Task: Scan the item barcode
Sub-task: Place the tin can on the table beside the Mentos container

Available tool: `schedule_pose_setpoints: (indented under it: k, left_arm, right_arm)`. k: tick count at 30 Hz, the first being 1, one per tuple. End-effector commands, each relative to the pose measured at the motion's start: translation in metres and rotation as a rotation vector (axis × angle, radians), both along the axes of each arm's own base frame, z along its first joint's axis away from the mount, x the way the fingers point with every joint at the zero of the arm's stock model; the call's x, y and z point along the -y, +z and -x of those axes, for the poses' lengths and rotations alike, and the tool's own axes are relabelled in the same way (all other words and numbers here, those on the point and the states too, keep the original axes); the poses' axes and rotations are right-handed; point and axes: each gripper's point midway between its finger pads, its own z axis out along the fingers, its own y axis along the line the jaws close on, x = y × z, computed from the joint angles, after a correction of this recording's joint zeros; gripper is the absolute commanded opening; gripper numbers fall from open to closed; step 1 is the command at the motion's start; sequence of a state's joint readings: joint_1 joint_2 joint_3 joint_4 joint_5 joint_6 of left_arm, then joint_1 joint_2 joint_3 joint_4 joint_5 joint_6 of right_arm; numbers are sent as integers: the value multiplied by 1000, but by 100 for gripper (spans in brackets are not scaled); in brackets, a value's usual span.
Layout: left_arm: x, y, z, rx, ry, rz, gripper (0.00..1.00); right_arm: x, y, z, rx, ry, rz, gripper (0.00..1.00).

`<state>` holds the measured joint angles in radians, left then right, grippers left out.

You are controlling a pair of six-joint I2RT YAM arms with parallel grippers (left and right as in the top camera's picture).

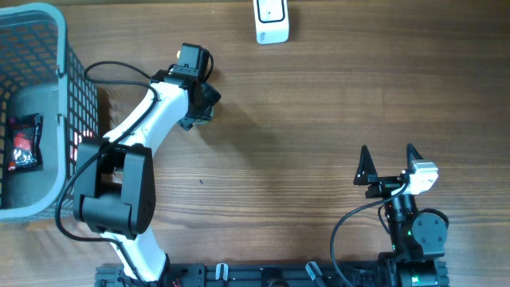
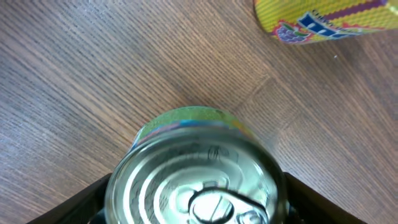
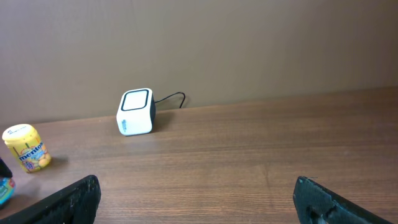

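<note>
A tin can (image 2: 199, 168) with a silver pull-tab lid and a green label stands on the wooden table. It fills the space between the fingers of my left gripper (image 2: 196, 202), which stand on either side of it, with no gap on either side, so the gripper is closed on the can. From overhead my left gripper (image 1: 199, 100) hides the can. The white barcode scanner (image 1: 272, 20) sits at the table's far edge and also shows in the right wrist view (image 3: 135, 112). My right gripper (image 1: 388, 151) rests open near the front right, nothing between its fingers (image 3: 74, 199).
A yellow Mentos tub (image 2: 323, 18) stands just beyond the can and shows at the left of the right wrist view (image 3: 26, 148). A grey wire basket (image 1: 48, 80) at the left edge holds a dark packet (image 1: 24, 142).
</note>
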<state>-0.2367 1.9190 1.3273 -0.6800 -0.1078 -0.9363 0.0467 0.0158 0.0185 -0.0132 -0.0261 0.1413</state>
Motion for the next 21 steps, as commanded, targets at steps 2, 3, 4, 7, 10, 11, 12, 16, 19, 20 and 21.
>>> schedule_pose_setpoints:
  k: [2,3,4,7,10,11,12,16,19,20,21]
  left_arm:
    - [0,-8,-4,-6,-7,-21,76]
    - [-1,-13,-3,-16,-7,-23,76]
    - [-1,-16,-3,-24,-7,-25,76]
    - [-1,-30,1,-58,-9,-33,76]
    - [0,-37,2,-70,-12,-37,79]
    - [0,-38,1,-70,-12,-37,80]
    - [0,-37,1,-69,-12,-36,80]
    - [0,-33,1,-64,-12,-36,84]
    - [0,-22,2,-52,-13,-33,88]
    - [-1,-16,3,-43,-12,-35,89]
    - [-2,-8,3,-29,-11,-42,91]
  right_arm:
    - [-3,-2,0,0,15,4,100]
    - [-3,-2,0,0,15,4,100]
    - [-3,-2,0,0,15,4,100]
    - [-3,-2,0,0,15,4,100]
    - [-3,-2,0,0,15,4,100]
    - [-3,-2,0,0,15,4,100]
    - [-3,-2,0,0,15,4,100]
    - [-3,-2,0,0,15,4,100]
    - [-3,-2,0,0,15,4,100]
    - [-3,-2,0,0,15,4,100]
    - [-3,-2,0,0,15,4,100]
